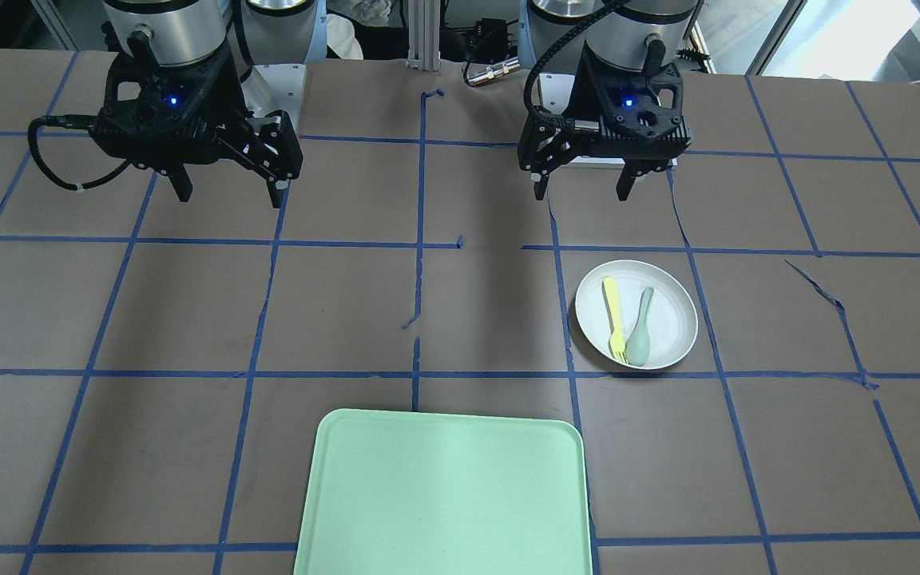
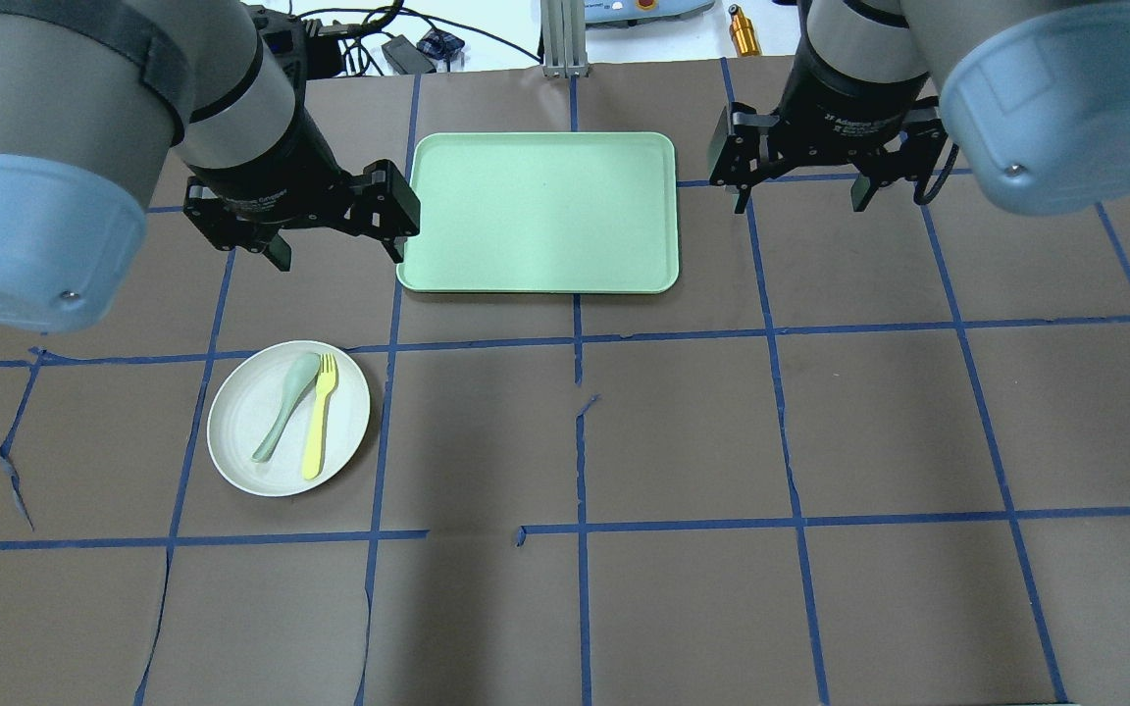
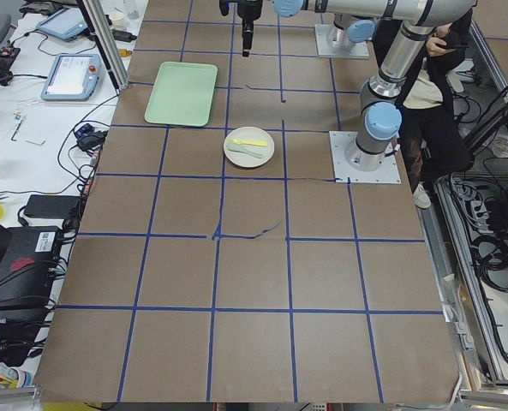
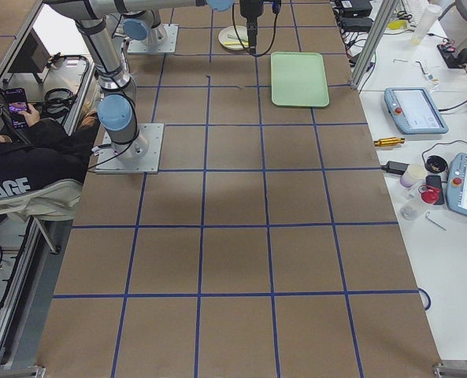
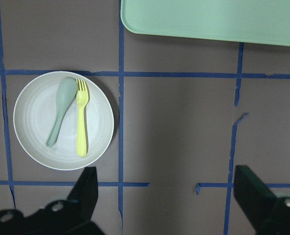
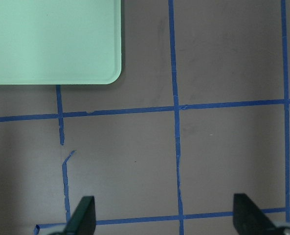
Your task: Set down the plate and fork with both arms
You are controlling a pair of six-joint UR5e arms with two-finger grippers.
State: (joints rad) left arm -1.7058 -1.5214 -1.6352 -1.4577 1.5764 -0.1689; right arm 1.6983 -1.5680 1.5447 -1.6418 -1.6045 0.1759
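1. The left gripper [image 2: 339,253] is hanging above the table [image 2: 820,441] with its fingers spread wide and nothing between them.
2. The right gripper [image 2: 800,204] is hanging over the other side of the table, its fingers likewise spread apart and gripping nothing.
3. Both grippers are pointing straight down, and a blue light is glowing on each one in the front-facing view.
4. The plate [image 2: 241,417] is sitting flat on the brown table cover on the robot's left side, inside one square of the blue tape grid, about as far from the robot as the left gripper.
5. The fork [image 2: 318,417] is lying inside the plate, on the half nearer the middle of the table, with its tines pointing away from the robot.
6. A spoon [image 2: 282,412] is lying in the plate just beside the fork, its bowl next to the tines and its handle angling slightly away from the fork's handle.
7. A tray [image 2: 538,212] is lying flat near the middle of the table at the far edge from the robot, between the two grippers in the overhead view.
8. The plate is sitting apart from the tray, off the tray's near corner on the robot's left side.
9. Neither gripper is touching the plate, the fork or the tray.
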